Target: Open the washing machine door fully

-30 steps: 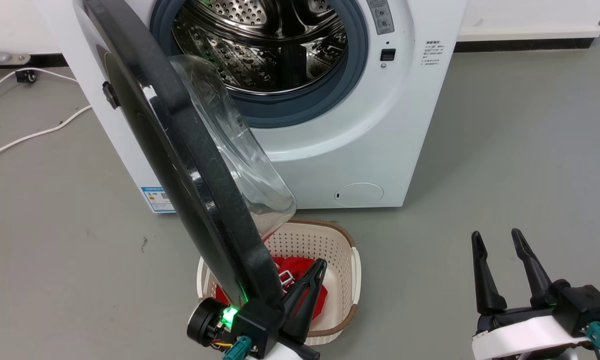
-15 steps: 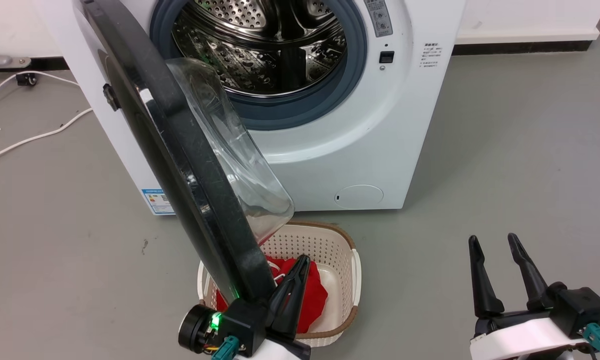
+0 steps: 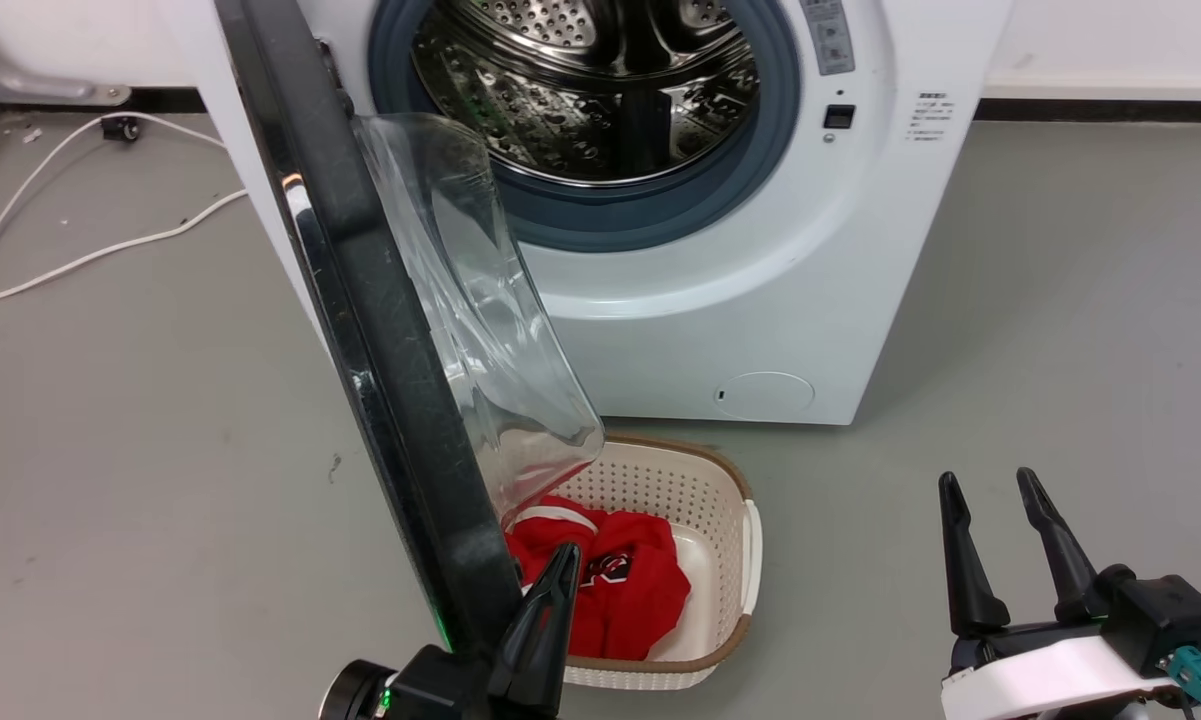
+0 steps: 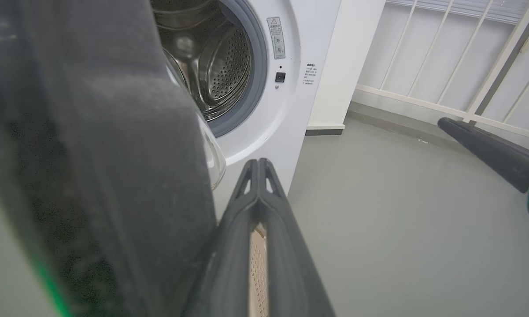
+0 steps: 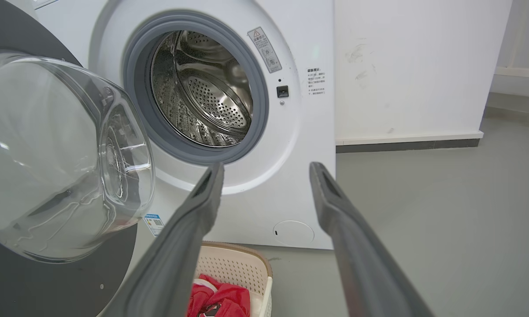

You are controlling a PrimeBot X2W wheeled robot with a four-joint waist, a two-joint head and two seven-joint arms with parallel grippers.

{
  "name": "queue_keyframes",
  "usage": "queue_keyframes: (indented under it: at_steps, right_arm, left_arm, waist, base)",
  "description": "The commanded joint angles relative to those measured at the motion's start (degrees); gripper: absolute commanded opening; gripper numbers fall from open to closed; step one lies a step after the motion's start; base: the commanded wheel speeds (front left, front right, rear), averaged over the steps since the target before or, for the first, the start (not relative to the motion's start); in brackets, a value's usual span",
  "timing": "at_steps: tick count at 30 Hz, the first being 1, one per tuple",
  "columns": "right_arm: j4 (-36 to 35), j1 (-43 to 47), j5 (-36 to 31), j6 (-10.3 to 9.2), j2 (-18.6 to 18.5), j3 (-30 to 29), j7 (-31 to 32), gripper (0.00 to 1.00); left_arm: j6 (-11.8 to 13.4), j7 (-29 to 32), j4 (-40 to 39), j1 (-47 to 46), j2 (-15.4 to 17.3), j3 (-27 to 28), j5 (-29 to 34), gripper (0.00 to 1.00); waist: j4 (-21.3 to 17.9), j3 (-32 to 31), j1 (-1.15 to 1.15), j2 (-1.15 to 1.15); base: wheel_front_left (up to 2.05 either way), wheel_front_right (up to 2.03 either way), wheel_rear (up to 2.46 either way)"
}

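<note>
Two hands: left hand point(image 3: 560, 560) is closed empty, pressed to the rim of the washing machine door point(image 3: 390, 330) just to its left; right hand point(image 3: 985, 482) is held open. Door is swung wider than a second ago; more travel is judged needed.

I see the washing machine point(image 3: 790, 300) at the far edge of the floor point(image 3: 1040, 330). The washing machine door point(image 3: 380, 330) hangs from its left side and sticks out toward me. A basket point(image 3: 735, 560) sits in front of the machine, partly under the door, with clothes point(image 3: 620, 590) in it. My left gripper point(image 3: 564, 552) is just right of the door's near rim, over the basket. My right gripper point(image 3: 995, 480) is well apart, to the right.
</note>
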Motion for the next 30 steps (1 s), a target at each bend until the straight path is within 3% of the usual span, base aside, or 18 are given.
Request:
queue_keyframes:
  at_steps: [1, 19, 30]
  right_arm:
    - [0.05, 0.17, -0.13, -0.01, 0.09, -0.08, -0.07, 1.00]
    - [0.27, 0.83, -0.55, -0.01, 0.09, -0.50, -0.08, 1.00]
    - [0.03, -0.02, -0.82, -0.01, 0.09, -0.09, -0.07, 1.00]
  left_arm:
    - [0.97, 0.28, -0.58, 1.19, 0.87, 0.95, -0.41, 0.00]
    - [5.28, 0.84, -4.88, 8.06, 4.18, 5.28, -1.63, 0.00]
    - [7.92, -0.61, -2.81, 7.10, 7.82, 12.51, -3.02, 0.00]
  waist:
    - [1.20, 0.25, 0.00, 0.00]
    - [12.20, 0.20, 0.00, 0.00]
    - [13.53, 0.98, 0.00, 0.00]
  base:
    - [0.00, 0.00, 0.00]
    - [0.00, 0.00, 0.00]
    - [0.00, 0.00, 0.00]
